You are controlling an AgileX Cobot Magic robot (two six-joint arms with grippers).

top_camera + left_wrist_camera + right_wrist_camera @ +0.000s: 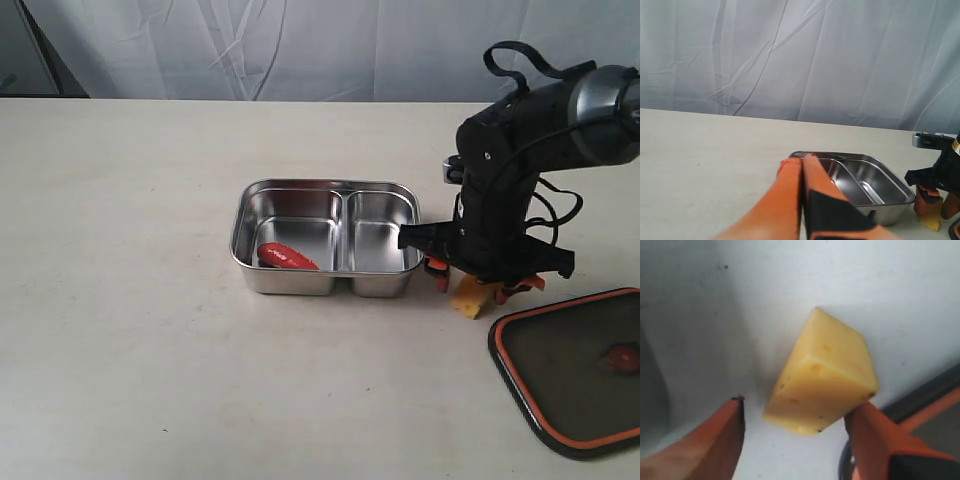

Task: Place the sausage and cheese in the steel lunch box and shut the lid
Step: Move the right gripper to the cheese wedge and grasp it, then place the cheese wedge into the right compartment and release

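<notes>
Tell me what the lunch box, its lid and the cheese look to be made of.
The steel lunch box: polished metal, likely stainless steel, given mirror-like reflections. The lid: dark, smoky plastic, apparently, with an orange rim that looks rubbery. The cheese: matte yellow, probably moulded plastic or foam; crisp edges, small pits.

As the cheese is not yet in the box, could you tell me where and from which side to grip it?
Probably take the cheese by its two opposite flat faces, coming down from above: it lies on the table beside the box, and the open right gripper has one finger on either side.
</notes>
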